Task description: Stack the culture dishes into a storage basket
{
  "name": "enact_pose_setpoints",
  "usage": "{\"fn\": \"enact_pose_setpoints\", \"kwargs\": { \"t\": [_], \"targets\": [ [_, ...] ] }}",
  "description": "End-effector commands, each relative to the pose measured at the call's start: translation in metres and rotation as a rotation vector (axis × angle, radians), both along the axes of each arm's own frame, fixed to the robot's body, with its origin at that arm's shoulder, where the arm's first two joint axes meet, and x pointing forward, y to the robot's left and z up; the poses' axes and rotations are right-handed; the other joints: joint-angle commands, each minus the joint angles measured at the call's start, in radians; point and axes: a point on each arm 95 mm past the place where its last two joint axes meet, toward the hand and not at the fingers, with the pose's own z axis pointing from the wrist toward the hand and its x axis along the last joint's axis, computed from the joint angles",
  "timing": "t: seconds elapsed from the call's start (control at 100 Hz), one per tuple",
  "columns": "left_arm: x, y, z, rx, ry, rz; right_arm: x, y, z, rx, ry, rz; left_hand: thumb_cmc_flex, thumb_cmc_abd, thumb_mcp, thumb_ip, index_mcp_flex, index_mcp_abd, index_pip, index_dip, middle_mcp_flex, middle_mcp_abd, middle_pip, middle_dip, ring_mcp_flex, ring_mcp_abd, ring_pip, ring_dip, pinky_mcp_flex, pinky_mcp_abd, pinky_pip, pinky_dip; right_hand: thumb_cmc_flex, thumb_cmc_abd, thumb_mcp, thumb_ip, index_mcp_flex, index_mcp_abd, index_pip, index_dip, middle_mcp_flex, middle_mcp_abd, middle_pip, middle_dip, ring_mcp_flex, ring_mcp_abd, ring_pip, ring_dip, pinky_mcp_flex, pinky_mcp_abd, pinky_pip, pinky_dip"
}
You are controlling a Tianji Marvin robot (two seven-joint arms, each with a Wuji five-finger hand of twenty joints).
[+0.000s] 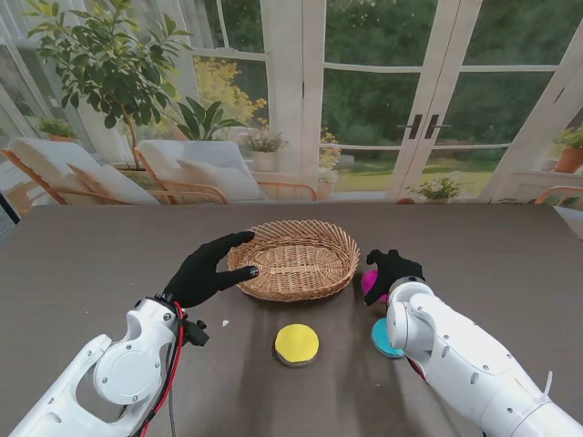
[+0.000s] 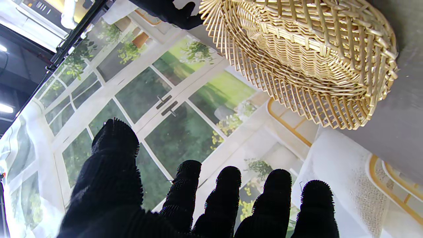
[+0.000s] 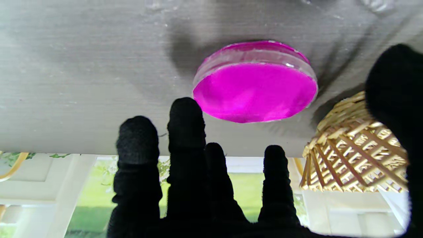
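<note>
Dishes first, nearest to me: yellow culture dish point(image 1: 297, 343) lies flat on the counter point(image 1: 82, 264), between my two arms. Teal culture dish point(image 1: 380, 338) sits to its right, partly hidden under my right forearm. Magenta culture dish point(image 3: 255, 82) rests a little farther off, just beside the right end of the basket, flat on the counter, clear lid on.

Right hand point(image 1: 392, 271): hovering over the magenta dish, black-gloved fingers point(image 3: 185, 122) spread apart, holding nothing; from the wrist view the fingertips do not touch the dish.

Left hand point(image 1: 208, 269): open, fingers point(image 2: 228, 188) apart, holding nothing; thumb and forefinger bracket the left rim of the basket, and I cannot tell whether they touch it.

Wicker storage basket point(image 1: 296, 259): oval, upright, mid-counter, with no dish inside.

Farthest: glass doors point(image 1: 424, 100), white-cushioned chairs point(image 1: 196, 168), potted tree point(image 1: 105, 59).
</note>
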Motion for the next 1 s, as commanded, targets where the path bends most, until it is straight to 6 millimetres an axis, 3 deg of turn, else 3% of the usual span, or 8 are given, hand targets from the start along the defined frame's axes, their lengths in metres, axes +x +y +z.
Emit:
{"fn": "enact_pose_setpoints", "kwargs": {
  "t": [0.0,0.54,0.83,0.99],
  "targets": [
    [-0.001,-0.003,0.001,0.0,0.015,-0.015,0.001,0.004,-0.004,0.005,0.025,-0.006,0.022,0.023,0.009,0.007,-0.013,0.002,-0.011,-0.006,-0.035,0.0,-0.016,-0.012,-0.044,0.006,-0.021,0.002,-0.019,0.019,-0.03,0.013,-0.032,-0.039,0.105,-0.025,-0.046,0.002,-0.017,0.017,-0.048,-0.008,0.018,-0.017,0.043,-0.016,0.018,-0.01,0.023,-0.025,0.071,0.029],
    [-0.002,-0.003,0.001,-0.001,0.026,-0.018,0.007,0.0,-0.028,-0.019,0.065,-0.055,0.02,0.028,0.005,0.007,-0.011,0.003,-0.01,-0.006,-0.034,0.001,-0.016,-0.012,-0.044,0.007,-0.021,0.002,-0.02,0.019,-0.032,0.012,0.026,-0.044,0.116,-0.012,-0.044,-0.005,-0.044,0.057,-0.033,-0.009,0.051,-0.016,0.076,-0.038,0.036,-0.018,0.054,-0.036,0.092,0.008],
    [-0.003,-0.004,0.001,-0.002,0.037,-0.022,0.011,0.0,-0.036,-0.008,0.086,-0.066,0.022,0.032,0.003,0.007,-0.011,0.005,-0.011,-0.006,-0.035,0.005,-0.017,-0.012,-0.044,0.008,-0.021,0.002,-0.019,0.022,-0.032,0.013,0.096,-0.024,0.137,0.01,-0.038,-0.014,0.001,0.088,0.033,0.005,0.072,-0.014,0.13,-0.055,0.055,-0.026,0.091,-0.027,0.106,-0.008],
    [-0.002,-0.004,0.001,-0.004,0.043,-0.024,0.012,0.0,-0.039,-0.01,0.097,-0.069,0.022,0.036,0.001,0.007,-0.005,0.005,-0.009,-0.006,-0.034,0.007,-0.016,-0.012,-0.043,0.009,-0.021,0.002,-0.02,0.023,-0.032,0.012,0.14,-0.018,0.152,0.02,-0.034,-0.012,0.084,0.092,0.084,0.012,0.086,-0.012,0.168,-0.067,0.07,-0.035,0.121,-0.017,0.11,-0.02]
  ]
}}
